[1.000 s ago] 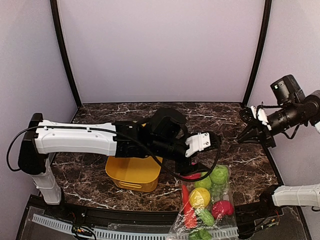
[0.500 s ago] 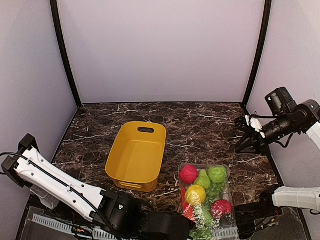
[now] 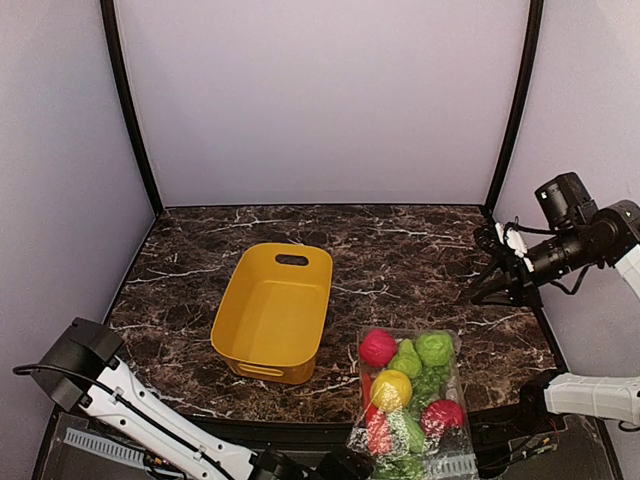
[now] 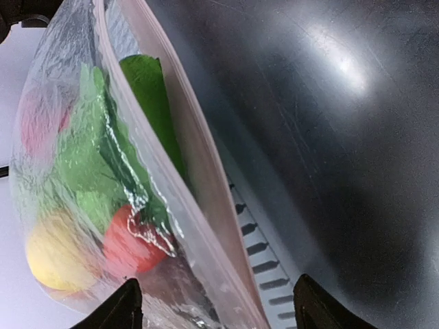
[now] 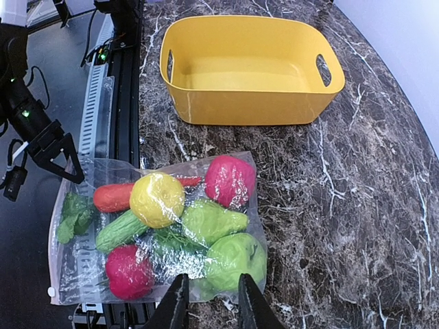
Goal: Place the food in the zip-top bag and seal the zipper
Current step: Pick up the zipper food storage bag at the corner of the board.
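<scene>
The zip-top bag point(image 3: 410, 395) lies flat at the table's near right, its mouth end hanging over the front edge. The food is inside it: a lemon point(image 5: 156, 199), red fruits point(image 5: 230, 179), a pear point(image 5: 209, 221), a cucumber point(image 5: 120, 231) and a carrot point(image 5: 113, 197). My left gripper point(image 4: 221, 308) is open just below the front edge, its jaws wide on either side of the pinkish zipper point(image 4: 199, 171) without touching it. My right gripper point(image 5: 211, 305) hangs high over the bag's far end, slightly open with nothing between its fingers.
A yellow tub point(image 3: 272, 312) stands to the left of the bag in the middle of the marble table point(image 3: 420, 255). A slotted rail point(image 5: 92, 103) and black frame run along the table's front edge. Dark poles stand at the back corners.
My left arm has swung off the middle of the table down to the front edge below the bag's mouth. My right gripper's jaws have parted a little.
</scene>
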`<state>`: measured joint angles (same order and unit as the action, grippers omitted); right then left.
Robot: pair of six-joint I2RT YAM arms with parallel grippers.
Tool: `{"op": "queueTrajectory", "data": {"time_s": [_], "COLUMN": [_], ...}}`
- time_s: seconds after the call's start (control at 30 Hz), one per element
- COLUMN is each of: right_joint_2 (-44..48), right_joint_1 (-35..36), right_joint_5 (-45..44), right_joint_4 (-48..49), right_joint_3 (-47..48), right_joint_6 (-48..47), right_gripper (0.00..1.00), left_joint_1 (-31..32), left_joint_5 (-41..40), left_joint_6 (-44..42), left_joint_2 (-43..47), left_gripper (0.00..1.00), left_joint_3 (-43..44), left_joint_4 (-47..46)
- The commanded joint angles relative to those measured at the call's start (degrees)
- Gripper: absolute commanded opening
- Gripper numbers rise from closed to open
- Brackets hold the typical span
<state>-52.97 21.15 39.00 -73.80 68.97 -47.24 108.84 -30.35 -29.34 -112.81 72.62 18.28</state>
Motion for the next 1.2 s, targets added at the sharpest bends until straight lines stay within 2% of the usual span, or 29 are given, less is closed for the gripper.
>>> {"op": "queueTrajectory", "data": {"time_s": [0.0,0.03,0.1,0.17,0.27,0.3,0.37,0.43,0.5,0.57,0.6,0.67,0.73,0.93,1.1,1.17], "right_joint_2": [0.4,0.48,0.7,1.14,1.65,1.7,1.6,1.27,0.68,-0.37,-1.08,-2.67,-4.69,-12.83,-21.19,-23.46], "right_joint_1": [-0.91,-1.02,-1.14,-1.37,-1.59,-1.57,-1.63,-1.6,-1.64,-1.63,-1.63,-1.62,-1.63,-4.51,-11.14,-12.95], "right_joint_5": [2.48,2.52,2.48,2.61,3.36,3.58,3.71,3.59,3.33,2.99,2.63,2.21,1.79,4.85,13.01,17.39], "right_joint_4": [-0.98,-1.05,-1.08,-1.08,-1.17,-1.17,-1.17,-1.15,-1.19,-1.41,-1.42,-1.34,-1.11,-2.17,-5.05,-5.98], "right_joint_3": [2.03,2.0,1.84,1.63,1.68,1.8,2.1,2.73,4.24,6.19,7.27,9.55,12.02,21.38,27.89,27.28], "right_joint_6": [0.58,0.57,0.64,0.86,1.14,1.25,1.28,1.28,1.28,1.21,1.27,1.32,1.72,2.65,1.88,0.77], "right_gripper": [0.24,0.24,0.24,0.24,0.24,0.24,0.23,0.22,0.22,0.21,0.21,0.21,0.21,0.22,0.24,0.29], "left_joint_1": [1.66,1.84,1.9,1.86,1.16,0.33,-1.22,-2.88,-4.83,-7.7,-10.49,-14.89,-19.41,-32.86,-42.45,-45.08], "left_joint_5": [-16.26,-23.14,-31.24,-34.94,-34.96,-34.65,-33.5,-31.82,-29.45,-25.44,-21.5,-14.51,-7.05,10.38,20.18,23.18], "left_joint_6": [-1.6,-2.58,-4.96,-9.05,-13.29,-13.13,-11.64,-10.53,-8.83,-3.08,2.05,9.1,14.4,26.56,32.96,34.65], "left_joint_2": [-4.18,-4.83,-5.46,-3.96,0.62,1.44,3.73,6.54,8.56,9.86,10.01,10.28,10.4,11.65,12.27,12.75], "left_gripper": [0.72,0.7,0.53,0.41,0.27,0.19,0.07,0.02,0.01,0.01,0.01,0.01,0.01,0.01,0.01,0.01], "left_joint_3": [-1.12,-0.78,-0.89,-2.38,-4.82,-5.0,-4.3,-3.0,-0.64,4.38,9.1,15.37,20.69,29.87,28.67,26.37], "left_joint_4": [-5.52,-7.75,-12.32,-18.92,-26.58,-27.37,-26.14,-24.78,-22.2,-13.85,-5.93,3.26,9.06,12.58,13.18,11.46]}}
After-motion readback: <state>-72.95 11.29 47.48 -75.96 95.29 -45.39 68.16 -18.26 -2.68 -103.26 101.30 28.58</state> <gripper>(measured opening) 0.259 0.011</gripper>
